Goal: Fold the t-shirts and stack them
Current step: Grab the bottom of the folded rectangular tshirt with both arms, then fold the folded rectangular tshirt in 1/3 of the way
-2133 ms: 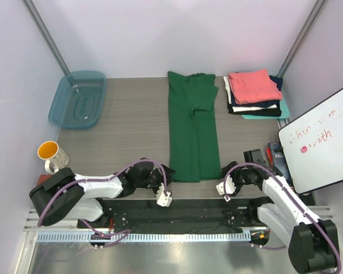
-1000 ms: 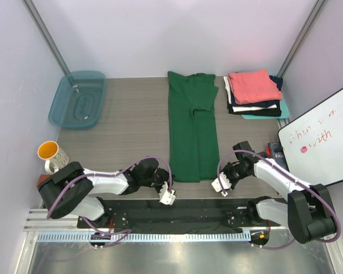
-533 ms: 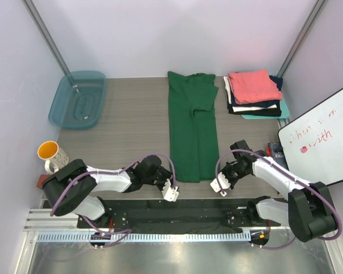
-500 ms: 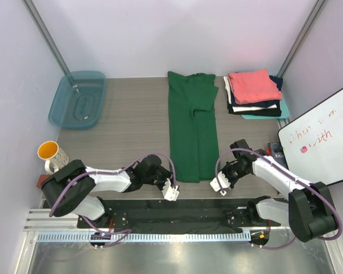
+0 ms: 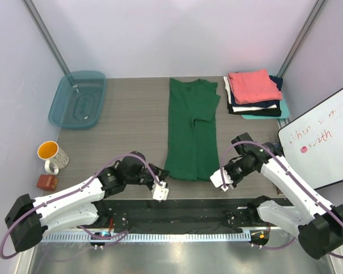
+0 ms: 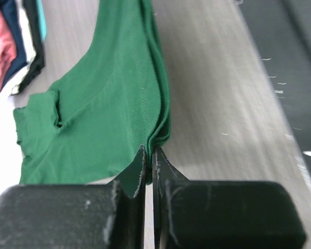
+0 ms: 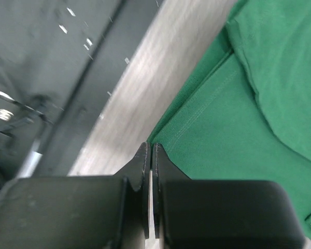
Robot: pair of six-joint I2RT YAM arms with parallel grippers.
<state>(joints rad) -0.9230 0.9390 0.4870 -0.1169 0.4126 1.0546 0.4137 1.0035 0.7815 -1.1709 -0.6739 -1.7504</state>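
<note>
**A:** Where's the dark green t-shirt [image 5: 190, 128]?

**B:** It lies lengthwise in the middle of the surface [image 5: 131, 125], with the collar at the far end and the hem toward the arms. The near end is about as wide as the rest.

**A:** And the pincers?

**B:** The left pincer [image 6: 149, 153] is clenched on the near-left hem corner, with folded layers of cloth running into its tips. The right pincer [image 7: 149, 148] is clenched on the near-right corner, though only a sliver of green meets its tips. From above, the wrist housing covers only the right tips.

**A:** Anything else hard to read?

**B:** The folded shirts [image 5: 253, 91] are stacked at the far right, coral-pink on top. Those beneath show only white, dark and teal edges. The whiteboard [image 5: 323, 137] is cut off by the frame and its writing is only partly legible. The teal tub [image 5: 78, 99] sits far left and the mug [image 5: 49, 153] is nearer. The background in both wrist views is blurred.
</note>
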